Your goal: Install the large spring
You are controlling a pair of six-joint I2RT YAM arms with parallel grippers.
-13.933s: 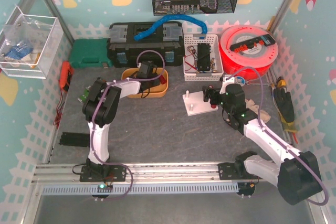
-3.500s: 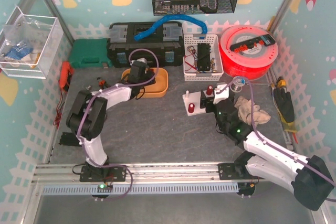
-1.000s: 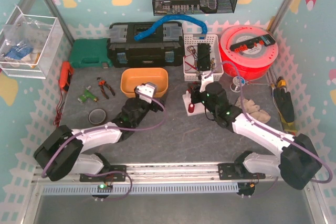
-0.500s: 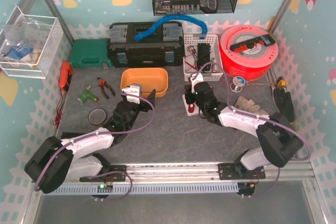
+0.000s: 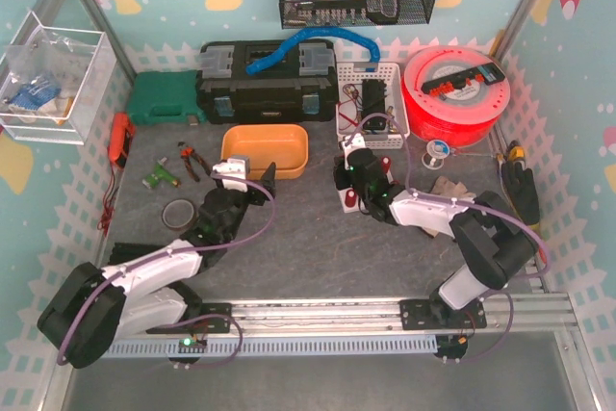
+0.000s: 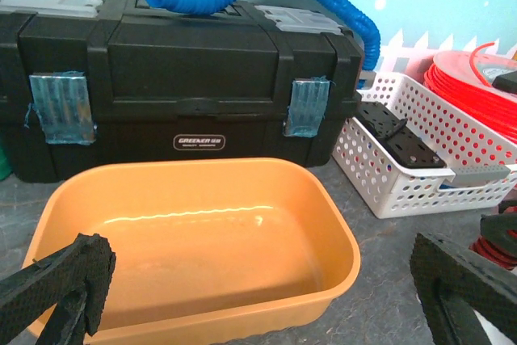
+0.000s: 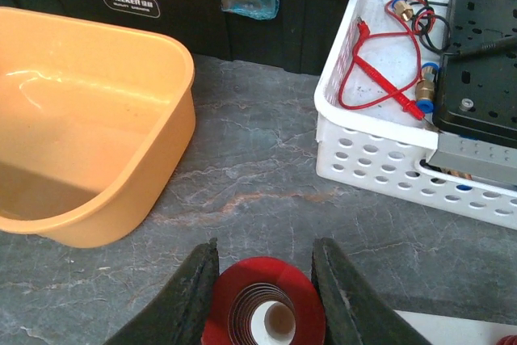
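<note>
The large spring (image 7: 265,317) is a red coil, seen end-on in the right wrist view with a white peg showing through its centre. My right gripper (image 7: 264,258) is shut on it, one dark finger pressed against each side. From above, the spring (image 5: 358,201) and right gripper (image 5: 354,183) are at the left end of the white base (image 5: 341,180). My left gripper (image 6: 262,288) is wide open and holds nothing. It faces the empty orange bin (image 6: 339,236) from the near side, and in the top view the left gripper (image 5: 252,183) is just in front of the bin (image 5: 298,146).
A black toolbox (image 5: 265,89) stands behind the bin, with a white basket (image 5: 371,132) and a red spool (image 5: 457,93) to its right. Pliers (image 5: 190,156) and a dark ring (image 5: 178,211) lie at the left. A rag (image 5: 448,188) lies right of the base.
My right gripper has moved left along the base with the spring. My left arm has drawn back to the left, its open gripper still facing the bin.
</note>
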